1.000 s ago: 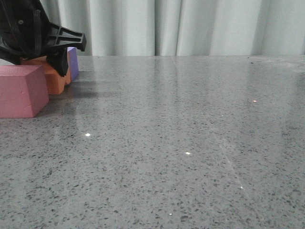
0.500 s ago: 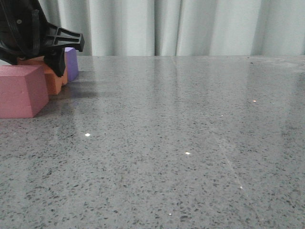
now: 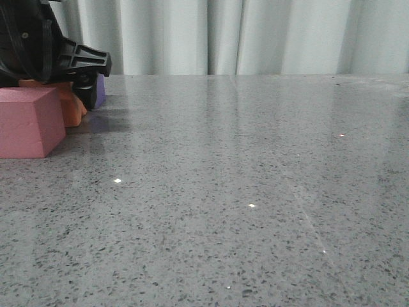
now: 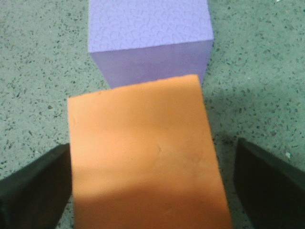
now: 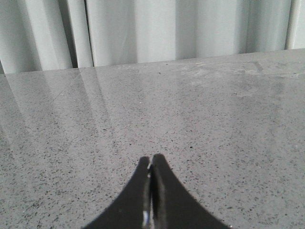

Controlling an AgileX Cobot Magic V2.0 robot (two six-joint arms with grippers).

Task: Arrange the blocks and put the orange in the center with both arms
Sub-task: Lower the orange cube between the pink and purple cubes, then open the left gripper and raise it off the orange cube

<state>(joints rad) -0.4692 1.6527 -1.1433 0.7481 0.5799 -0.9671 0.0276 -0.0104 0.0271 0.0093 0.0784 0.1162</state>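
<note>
since the orange (image 4: 143,157) must end up in the middle, the left gripper (image 4: 147,191) sits spread around it at the far left of the table (image 3: 255,192), one finger (image 4: 33,186) touching a side, the other clear, so it looks bracketed rather than pinched. the purple cube (image 4: 150,33) sits touching or just beyond it, the pink cube (image 3: 25,121) nearer. the right gripper (image 5: 150,191), fingers pressed together and holding nothing, hovers over bare table, probably idle for now.
</note>
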